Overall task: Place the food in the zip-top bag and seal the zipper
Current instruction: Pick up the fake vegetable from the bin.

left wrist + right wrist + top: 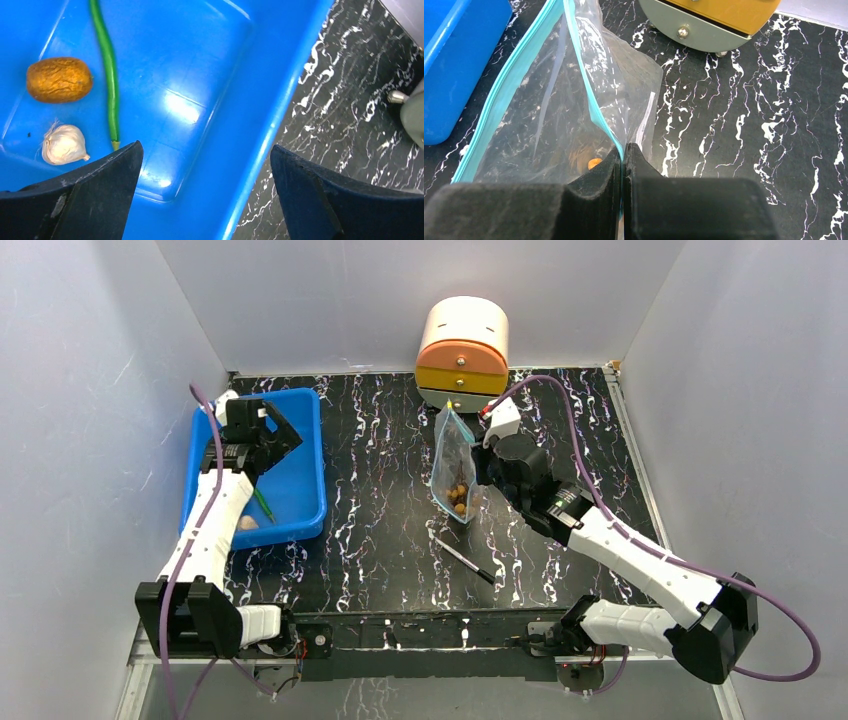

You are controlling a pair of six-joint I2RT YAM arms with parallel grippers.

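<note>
Teal catches the eye first: the zipper [587, 90] of the zip-top bag [455, 475] runs straight down into the right gripper [623, 150], whose jaws are clenched tight on that edge of the plastic. The bag's other teal lip sits apart from the pinched one, so the mouth gapes. The bag stands near the middle of the black marbled tabletop [380, 540], just in front of an orange and cream drawer box [462, 355]. Some food [458, 495] already lies in the bottom of it, a cluster of brown balls, with an orange piece showing through the plastic right by the right fingers. Over on the left, the left gripper [205, 150] hangs above the right-hand rim of the blue tray [200, 75], jaws spread wide and grasping nothing. Three pieces lie on the tray floor (all well clear of the fingers): a brown lump [59, 80], a garlic bulb [63, 144] just below it, and a long green bean [110, 75] beside them both. A thin white pen with a black end [463, 560] lies on the tabletop, on the near side of the bag.
</note>
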